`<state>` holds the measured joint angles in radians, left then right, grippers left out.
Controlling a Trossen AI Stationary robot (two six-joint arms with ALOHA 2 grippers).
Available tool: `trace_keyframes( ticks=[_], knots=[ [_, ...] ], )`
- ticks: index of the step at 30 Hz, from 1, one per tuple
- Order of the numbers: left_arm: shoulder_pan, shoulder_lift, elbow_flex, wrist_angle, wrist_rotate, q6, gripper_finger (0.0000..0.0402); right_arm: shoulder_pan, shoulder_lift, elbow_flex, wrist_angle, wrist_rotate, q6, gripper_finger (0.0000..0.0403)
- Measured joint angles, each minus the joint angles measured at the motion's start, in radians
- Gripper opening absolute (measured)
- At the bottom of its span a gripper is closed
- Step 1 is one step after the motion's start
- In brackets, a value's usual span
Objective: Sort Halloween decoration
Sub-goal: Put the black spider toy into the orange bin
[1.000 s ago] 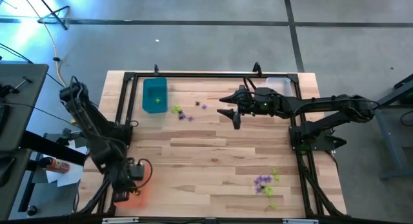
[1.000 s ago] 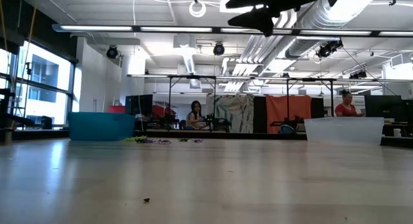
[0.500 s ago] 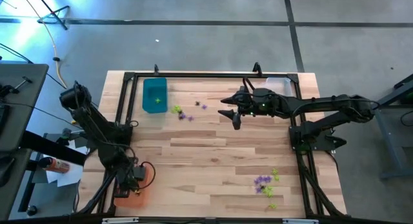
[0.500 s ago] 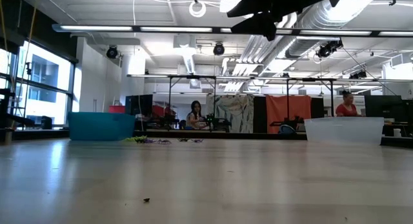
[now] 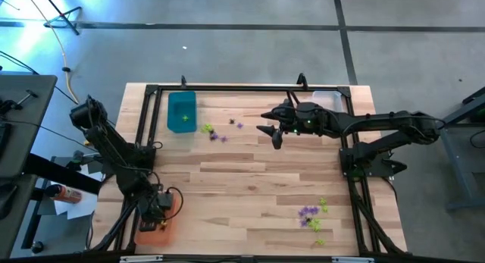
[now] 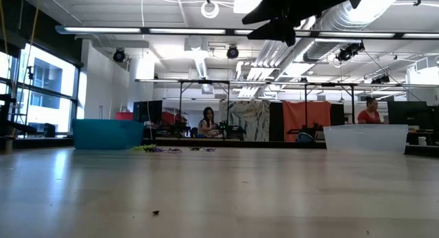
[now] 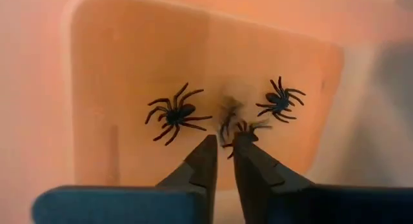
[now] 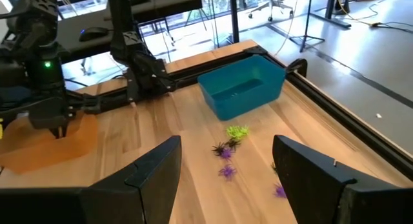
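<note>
Left tool [image 7: 220, 148] nearly closed over orange tray [image 7: 116, 69], pinching nothing; right tool [image 8: 222, 166] gapes. Spiders [image 7: 173, 114] look featherlight, springy; pinch the body.

A grey concrete floor [image 5: 227, 51] crossed by dark seam lines surrounds the pale plank-topped wooden table [image 5: 250, 180], with bright blue-white glare at ten o'clock in the high view. At table height the room opens into a large workshop: a white ceiling with long strip lights [image 6: 144, 30] and silver round ducting [image 6: 343, 18], tall windows [image 6: 41, 87] at nine o'clock, an orange hanging panel [image 6: 306, 119] near three o'clock, and seated people [image 6: 206, 123] at desks far behind.
</note>
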<state>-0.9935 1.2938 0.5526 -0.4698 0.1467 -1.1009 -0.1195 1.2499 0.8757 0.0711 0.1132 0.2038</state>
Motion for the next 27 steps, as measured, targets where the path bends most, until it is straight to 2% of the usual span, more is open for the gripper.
trace_keyframes(
  ticks=[4, 7, 10, 12, 16, 20, 24, 27],
  knots=[
    [0.0, -0.013, 0.001, -0.001, 0.016, -0.047, 0.0088, -0.005, 0.0, 0.0, -0.001, 0.0, 0.0, 0.024],
    [0.013, -0.049, 0.021, -0.008, 0.071, -0.066, 0.0117, -0.005, 0.0, 0.0, -0.001, 0.0, -0.001, 0.024],
    [0.029, -0.132, 0.055, -0.007, 0.104, -0.065, 0.0138, -0.005, 0.0, 0.0, 0.006, -0.016, -0.002, 0.024],
    [0.046, -0.209, 0.085, -0.009, 0.079, -0.066, 0.0146, -0.005, 0.0, 0.0, 0.013, -0.034, -0.002, 0.024],
    [0.112, -0.372, 0.171, -0.07, -0.124, -0.061, 0.0151, -0.005, 0.0, 0.0, 0.023, -0.088, -0.002, 0.024],
    [0.26, -0.475, 0.258, -0.228, -0.369, -0.043, 0.0152, -0.004, 0.0, 0.0, 0.039, -0.119, 0.0, 0.024],
    [0.459, -0.523, 0.295, -0.215, -0.559, 0.16, 0.0152, -0.005, 0.0, 0.0, 0.079, -0.124, -0.002, 0.024],
    [0.622, -0.515, 0.295, -0.103, -0.606, 0.374, 0.0152, -0.005, 0.0, 0.0, 0.118, -0.127, 0.0, 0.024]
  ],
)
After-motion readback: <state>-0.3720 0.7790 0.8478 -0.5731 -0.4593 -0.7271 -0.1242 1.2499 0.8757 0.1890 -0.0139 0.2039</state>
